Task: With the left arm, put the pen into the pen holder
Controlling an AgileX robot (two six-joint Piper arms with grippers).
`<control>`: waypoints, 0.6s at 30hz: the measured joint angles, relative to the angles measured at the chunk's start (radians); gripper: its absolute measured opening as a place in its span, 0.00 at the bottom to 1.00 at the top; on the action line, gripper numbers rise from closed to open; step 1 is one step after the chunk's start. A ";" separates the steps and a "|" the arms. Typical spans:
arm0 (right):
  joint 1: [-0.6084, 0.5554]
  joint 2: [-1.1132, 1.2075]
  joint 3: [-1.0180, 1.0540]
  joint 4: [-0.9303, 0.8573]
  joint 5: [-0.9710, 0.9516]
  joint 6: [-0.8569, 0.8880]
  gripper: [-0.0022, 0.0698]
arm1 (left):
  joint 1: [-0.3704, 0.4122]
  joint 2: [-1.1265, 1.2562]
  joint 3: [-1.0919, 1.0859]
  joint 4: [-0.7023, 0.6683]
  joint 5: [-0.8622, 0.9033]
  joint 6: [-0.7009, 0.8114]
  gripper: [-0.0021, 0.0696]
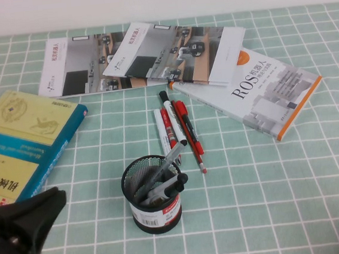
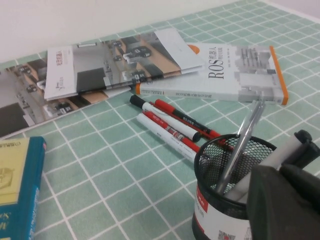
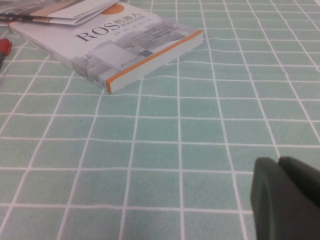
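The slim silvery-grey pen [image 1: 168, 162] stands tilted inside the black wire-mesh pen holder [image 1: 156, 215], its top leaning over the far rim. It also shows in the left wrist view [image 2: 244, 142], inside the holder [image 2: 220, 217]. A grey marker with a black cap [image 1: 169, 187] leans in the holder too. My left gripper [image 1: 57, 199] is shut and empty, to the holder's near left and apart from it; in its wrist view [image 2: 280, 172] the fingers sit just in front of the cup. My right gripper [image 3: 278, 167] is shut and empty above bare tablecloth, out of the high view.
Red-and-white markers [image 1: 168, 127] and a thin red pen [image 1: 192, 140] lie just behind the holder. A white ROS book [image 1: 274, 93] lies at the right, brochures [image 1: 139, 58] at the back, and a yellow-and-teal book [image 1: 21, 141] at the left.
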 joint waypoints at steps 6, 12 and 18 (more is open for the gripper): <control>0.000 0.000 0.000 0.000 0.000 0.000 0.00 | 0.164 -0.164 0.068 -0.088 0.000 0.063 0.03; 0.000 0.000 0.000 0.000 0.000 0.000 0.00 | 0.403 -0.402 0.205 -0.173 -0.041 0.118 0.03; 0.000 0.000 0.000 0.000 0.000 0.000 0.00 | 0.484 -0.577 0.319 -0.282 -0.050 0.201 0.03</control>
